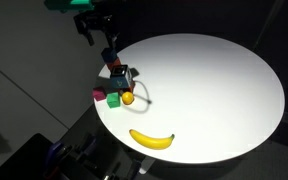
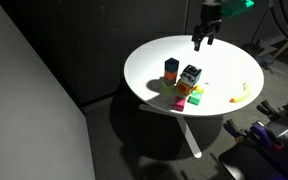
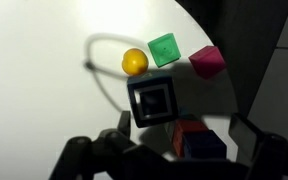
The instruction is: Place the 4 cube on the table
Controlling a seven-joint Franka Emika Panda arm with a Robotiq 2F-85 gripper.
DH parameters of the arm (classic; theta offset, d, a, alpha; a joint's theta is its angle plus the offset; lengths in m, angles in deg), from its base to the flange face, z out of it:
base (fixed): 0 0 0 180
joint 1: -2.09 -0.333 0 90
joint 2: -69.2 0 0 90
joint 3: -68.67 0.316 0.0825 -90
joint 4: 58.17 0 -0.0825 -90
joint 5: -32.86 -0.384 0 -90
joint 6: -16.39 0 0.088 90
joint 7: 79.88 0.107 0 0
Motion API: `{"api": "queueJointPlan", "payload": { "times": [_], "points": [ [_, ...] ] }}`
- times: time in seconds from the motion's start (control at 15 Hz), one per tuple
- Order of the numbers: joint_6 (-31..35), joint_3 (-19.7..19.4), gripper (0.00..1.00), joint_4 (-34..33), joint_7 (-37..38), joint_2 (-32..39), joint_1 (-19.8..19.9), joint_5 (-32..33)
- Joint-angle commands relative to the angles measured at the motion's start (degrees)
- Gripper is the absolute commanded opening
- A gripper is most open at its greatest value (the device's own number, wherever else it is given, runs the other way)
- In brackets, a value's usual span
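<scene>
The 4 cube [image 3: 154, 102], with black edges and white faces, stands near the edge of the round white table [image 1: 214, 80]. It also shows in both exterior views [image 1: 124, 75] [image 2: 191, 74], where it seems to rest on top of another block. My gripper [image 3: 184, 135] is open and empty, and hovers above the cluster of blocks [image 1: 107, 52]. It hangs well above the table in both exterior views [image 2: 204, 42]. A blue cube on a red-orange block [image 3: 199, 145] sits between my fingers' lines, below them.
An orange ball [image 3: 134, 62], a green cube [image 3: 164, 48] and a pink cube [image 3: 206, 61] lie beside the 4 cube near the table edge. A banana [image 1: 152, 139] lies near the front rim. The thin shadow of a cable loop [image 3: 104, 45] lies on the table.
</scene>
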Motion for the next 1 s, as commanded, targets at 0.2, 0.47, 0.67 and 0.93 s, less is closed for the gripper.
{"api": "queueJointPlan", "payload": {
  "times": [0.2,0.47,0.67,0.93],
  "points": [
    [5.6,0.4,1.00,-1.1,1.9,4.1,-0.7,1.0],
    [5.7,0.5,1.00,-0.1,0.7,4.3,-0.5,0.5],
    [5.7,0.5,1.00,-0.1,0.8,4.5,-0.5,0.5],
    [5.7,0.5,1.00,-0.1,0.8,4.5,-0.5,0.5]
  ]
}}
